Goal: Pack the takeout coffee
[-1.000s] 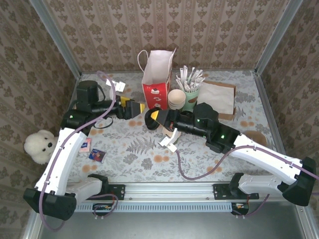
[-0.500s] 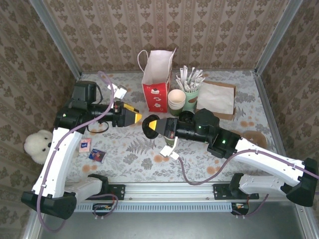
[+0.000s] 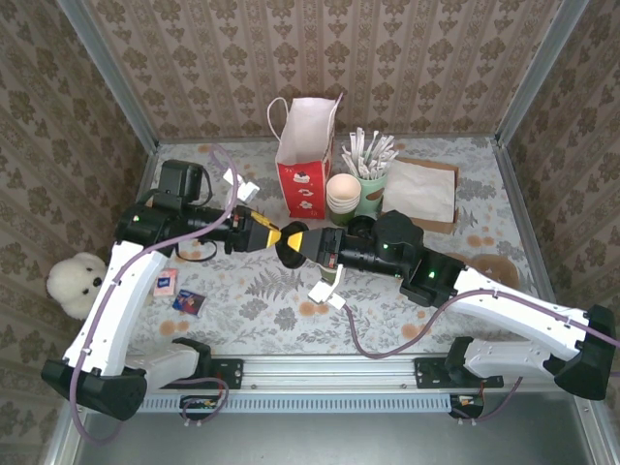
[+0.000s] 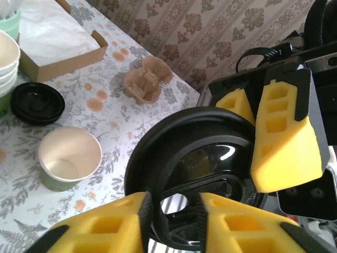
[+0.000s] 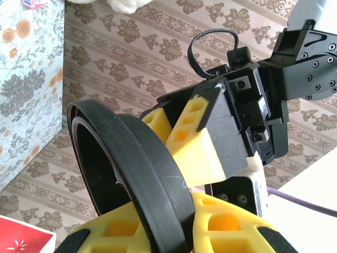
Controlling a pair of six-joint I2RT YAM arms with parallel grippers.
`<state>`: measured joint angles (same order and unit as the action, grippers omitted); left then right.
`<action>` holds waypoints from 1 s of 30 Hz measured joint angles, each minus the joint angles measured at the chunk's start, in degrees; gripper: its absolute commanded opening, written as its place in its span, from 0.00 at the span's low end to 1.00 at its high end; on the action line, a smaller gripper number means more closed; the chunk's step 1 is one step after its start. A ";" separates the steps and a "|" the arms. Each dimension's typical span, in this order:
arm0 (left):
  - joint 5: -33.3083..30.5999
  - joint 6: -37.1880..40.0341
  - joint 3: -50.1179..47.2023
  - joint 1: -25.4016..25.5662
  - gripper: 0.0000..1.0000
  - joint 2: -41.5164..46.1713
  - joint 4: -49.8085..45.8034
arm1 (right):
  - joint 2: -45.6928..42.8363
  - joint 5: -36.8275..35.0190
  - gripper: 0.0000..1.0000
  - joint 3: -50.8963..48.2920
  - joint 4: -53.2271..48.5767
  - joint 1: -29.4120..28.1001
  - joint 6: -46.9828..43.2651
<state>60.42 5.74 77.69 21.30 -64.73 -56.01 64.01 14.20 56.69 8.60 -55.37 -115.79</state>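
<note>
While the small green paper cup (image 4: pixel 70 158) stands upright and open on the flowered table (image 4: pixel 131 113), beside some stacked black lids (image 4: pixel 37 103), 1 more black lid (image 4: pixel 174 132) hangs on edge in the air to its left. The right gripper (image 5: pixel 176 216) is clamped on this lid's rim. The left gripper (image 4: pixel 172 203) is in front of the lid's face, fingers (image 4: pixel 105 226) narrow; whether they press it I cannot tell.
</note>
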 measured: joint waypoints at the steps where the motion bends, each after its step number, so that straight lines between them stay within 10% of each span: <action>1: -0.17 0.83 0.11 0.13 0.41 -0.20 -0.92 | 0.15 0.00 0.00 0.04 0.04 -0.02 -0.02; 5: -1.66 3.67 1.03 0.50 0.45 -1.53 -4.90 | 0.66 -0.04 0.00 0.61 0.28 0.00 -0.74; 9: -1.75 5.60 2.38 0.55 0.24 -3.32 -6.91 | 0.72 -0.17 0.00 0.72 0.02 0.00 -1.40; 20: -0.98 8.09 3.19 0.42 0.29 -6.12 -7.87 | 2.47 0.39 0.00 1.51 0.07 0.17 -2.16; 30: 1.29 9.20 3.08 -0.13 0.00 -6.93 -6.91 | 2.49 1.29 0.00 1.77 0.46 0.37 -2.10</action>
<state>61.71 14.94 80.77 21.17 -71.66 -62.92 66.50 15.49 58.46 9.06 -55.00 -117.89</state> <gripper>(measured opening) 0.069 0.178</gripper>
